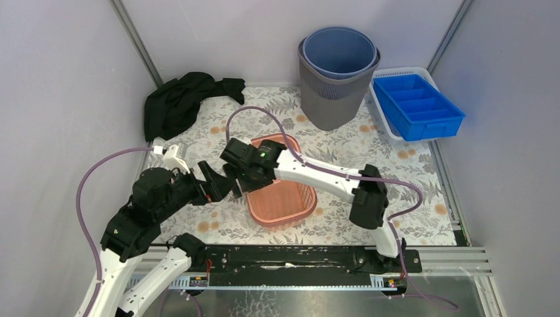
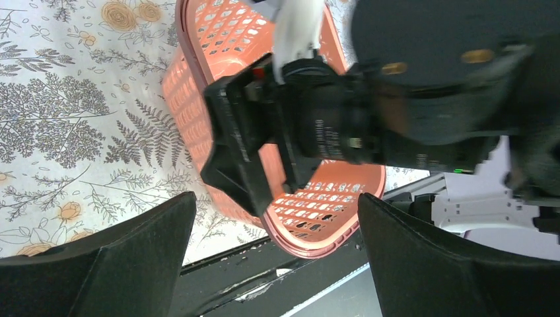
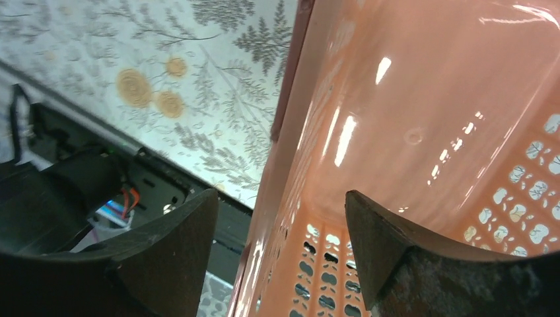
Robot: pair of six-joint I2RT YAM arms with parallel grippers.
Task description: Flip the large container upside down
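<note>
Orange basket rim runs between right jaws.

A robotics lab cell, shown by grey panel walls and aluminium framing.

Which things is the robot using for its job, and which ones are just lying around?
For the job:
orange basket
right gripper, astride the basket's wall
left gripper, open beside it

Just lying about:
grey bin
blue bucket inside it
blue divided tray
black cloth
</note>
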